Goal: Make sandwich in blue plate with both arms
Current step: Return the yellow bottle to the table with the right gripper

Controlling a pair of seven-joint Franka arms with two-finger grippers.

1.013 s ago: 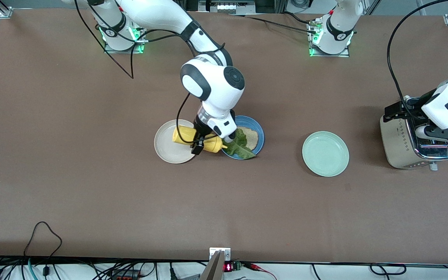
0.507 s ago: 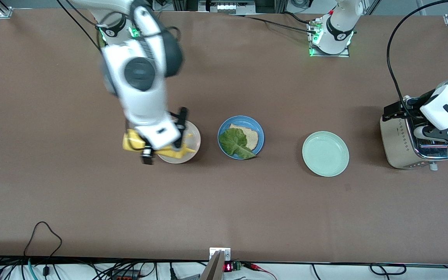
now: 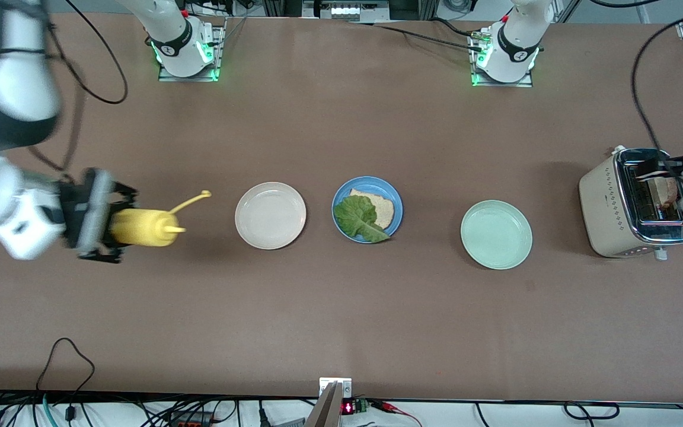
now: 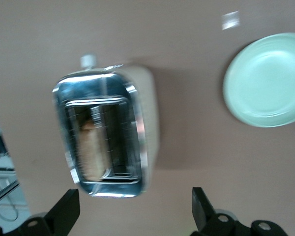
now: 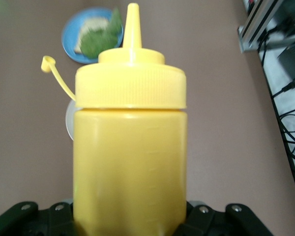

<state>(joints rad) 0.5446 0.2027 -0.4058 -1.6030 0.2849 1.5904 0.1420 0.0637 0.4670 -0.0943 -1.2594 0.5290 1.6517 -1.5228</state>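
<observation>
I am gripping the yellow bottle (image 3: 141, 228) in the right gripper (image 3: 95, 214), uncapped, well off the blue plate (image 3: 367, 209) toward the right arm's end; sauce may be dripping. My left gripper (image 4: 132, 209), fingers apart over the toaster (image 3: 635, 204), is well clear of its rim.

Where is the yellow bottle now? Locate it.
The yellow bottle is held sideways in the right hand, over the table at the right arm's end, beside the white plate, its nozzle pointing toward that plate.

brown table (image 3: 341, 320), cables (image 3: 69, 356) along edge
</observation>
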